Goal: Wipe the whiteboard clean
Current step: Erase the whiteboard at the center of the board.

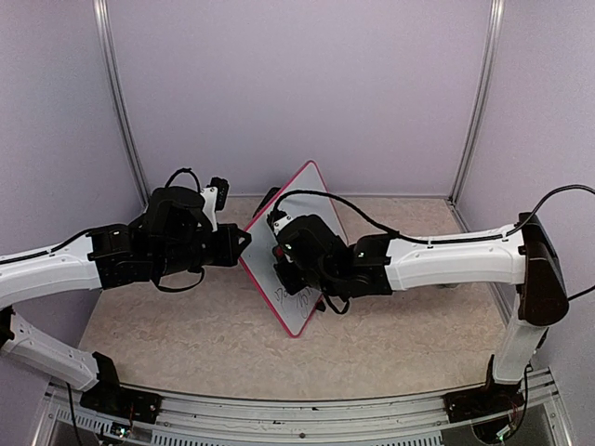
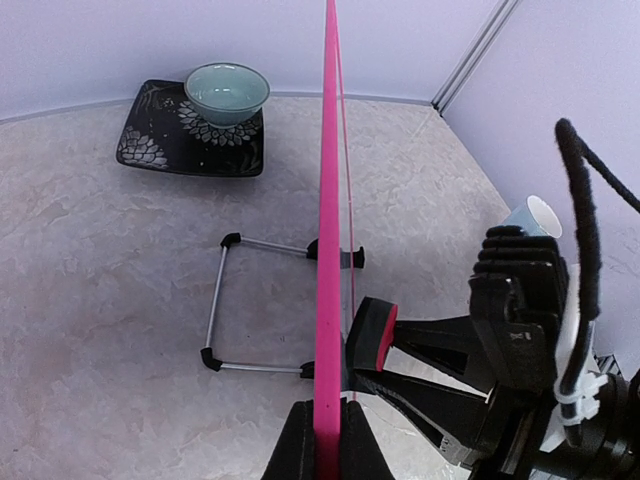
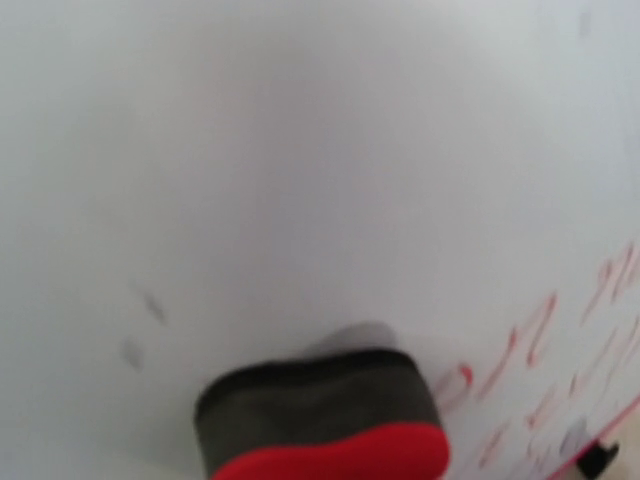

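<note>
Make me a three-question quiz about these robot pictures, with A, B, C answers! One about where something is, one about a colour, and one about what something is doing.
1. Where does the bowl sit?
A. on the dark tray
B. on the board
C. between gripper fingers

2. What colour is the whiteboard frame?
A. blue
B. green
C. pink-red

3. What is the right gripper doing?
A. hanging open
B. pressing the eraser to the board
C. lifting the bowl

Answers:
1. A, the left wrist view shows the bowl resting on the tray.
2. C, the board's thin edge is pink-red.
3. B, its fingers clamp the red-and-black eraser against the white face.
</note>
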`<action>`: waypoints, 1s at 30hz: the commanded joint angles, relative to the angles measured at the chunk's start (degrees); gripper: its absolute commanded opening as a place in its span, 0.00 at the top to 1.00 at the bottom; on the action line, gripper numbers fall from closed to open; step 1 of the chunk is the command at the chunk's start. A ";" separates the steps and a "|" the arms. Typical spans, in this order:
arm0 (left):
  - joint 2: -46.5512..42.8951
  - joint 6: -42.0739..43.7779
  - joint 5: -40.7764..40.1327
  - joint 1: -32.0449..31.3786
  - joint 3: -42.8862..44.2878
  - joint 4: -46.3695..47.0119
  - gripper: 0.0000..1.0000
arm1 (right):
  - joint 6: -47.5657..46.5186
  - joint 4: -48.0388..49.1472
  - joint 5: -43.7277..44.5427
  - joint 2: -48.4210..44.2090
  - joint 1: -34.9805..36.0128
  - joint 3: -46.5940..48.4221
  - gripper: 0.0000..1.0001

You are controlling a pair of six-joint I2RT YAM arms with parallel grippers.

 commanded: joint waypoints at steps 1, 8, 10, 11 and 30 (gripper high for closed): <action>0.26 1.44 5.31 -1.52 -0.01 1.69 1.00 | 2.58 -2.31 -3.84 3.81 -0.41 -2.11 0.75; 0.25 1.20 5.37 -1.52 0.09 1.42 1.00 | -4.70 -1.19 -4.48 3.05 -0.27 3.68 0.74; 0.21 1.22 5.25 -1.52 0.28 1.29 1.00 | -6.20 -0.04 -6.78 2.10 -0.01 5.15 0.74; 0.21 1.30 5.19 -1.52 0.34 1.21 1.00 | -6.44 0.53 -8.13 1.43 0.01 5.78 0.74; 1.80 2.05 5.30 -1.51 1.83 1.13 1.00 | 0.19 6.64 -8.17 -0.46 -0.22 -8.35 0.74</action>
